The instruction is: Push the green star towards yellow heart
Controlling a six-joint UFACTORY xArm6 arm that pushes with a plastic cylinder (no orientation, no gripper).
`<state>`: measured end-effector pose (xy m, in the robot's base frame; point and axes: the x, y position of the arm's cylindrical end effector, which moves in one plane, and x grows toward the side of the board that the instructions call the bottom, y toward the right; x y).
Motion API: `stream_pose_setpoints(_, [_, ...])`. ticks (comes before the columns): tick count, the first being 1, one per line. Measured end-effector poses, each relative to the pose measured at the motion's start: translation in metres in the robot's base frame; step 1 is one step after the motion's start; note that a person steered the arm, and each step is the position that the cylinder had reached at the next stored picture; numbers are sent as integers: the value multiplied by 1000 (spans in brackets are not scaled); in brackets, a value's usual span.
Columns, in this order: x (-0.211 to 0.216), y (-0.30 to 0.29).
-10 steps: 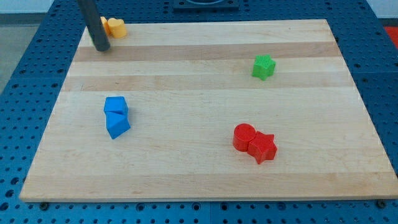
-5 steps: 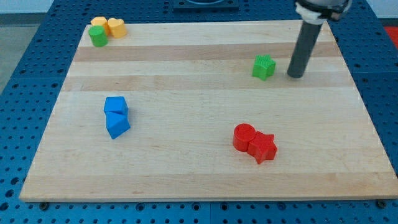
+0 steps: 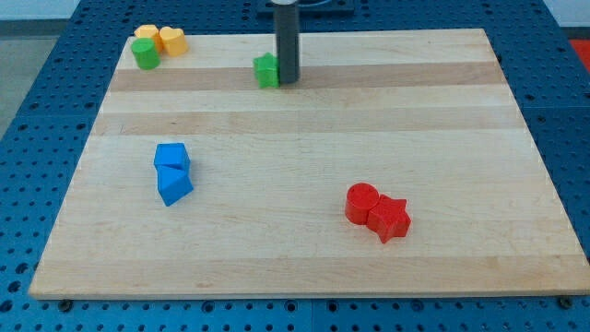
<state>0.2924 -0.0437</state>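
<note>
The green star point(image 3: 267, 70) lies near the view's top, left of the middle of the wooden board point(image 3: 304, 249). My tip point(image 3: 289, 79) touches the star's right side, with the dark rod rising above it. The yellow heart point(image 3: 171, 40) sits at the board's top left corner, beside a yellow block point(image 3: 145, 33) and a green round block point(image 3: 145, 53). The star is well to the right of the heart, apart from it.
Two blue blocks point(image 3: 172, 171) lie together at the left middle. A red cylinder point(image 3: 361, 202) and a red star point(image 3: 390, 218) touch each other at the lower right. The board rests on a blue perforated table point(image 3: 28, 120).
My tip went from the top left corner to the right of the green star, then pushed the star left and up towards the heart. The green round block became visible.
</note>
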Motion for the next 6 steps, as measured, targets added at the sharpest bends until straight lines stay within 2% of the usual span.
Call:
stream_pose_setpoints(3, [-18, -95])
stream_pose_setpoints(6, [-20, -128])
